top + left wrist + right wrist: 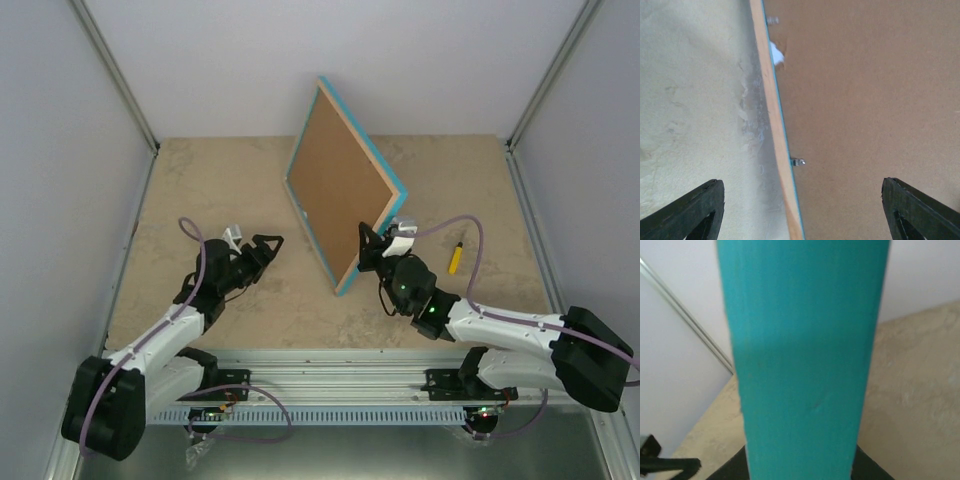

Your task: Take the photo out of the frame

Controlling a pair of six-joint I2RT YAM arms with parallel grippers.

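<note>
**The frame** (340, 190) is a large rectangle standing steeply on edge near the middle of the table. Its brown fibreboard back faces the left arm. The back (865, 110) is flat, matt and finely grained. It is bordered by a light wood rim (777, 130) with a thin turquoise line along it. Two small metal tabs (799, 161) sit at the rim, and a white scrap (776, 54) shows in a notch of the board; what it belongs to cannot be told. The outer edge (805, 365) is smooth painted turquoise. The front face is turned away from every view, so the photo cannot be seen.

**The right gripper** (372, 245) is clamped on the frame's near upright edge, which fills the gap between its dark fingers.

**The left gripper** (266, 252) hangs on the back side near the frame's lower near corner, clear of it. Its jaws are spread wide, and one black fingertip (695, 212) shows at each bottom corner of the wrist view.

**Surroundings.** A small yellow tool (455, 258) with a dark tip lies on the table just beyond the right arm. The table (220, 180) is beige with a mottled, stone-like surface. Pale, plain wall panels (380, 50) enclose it, joined by slim metal corner posts (120, 80). A ribbed metal rail (330, 365) runs along the near edge and carries both arm bases.
</note>
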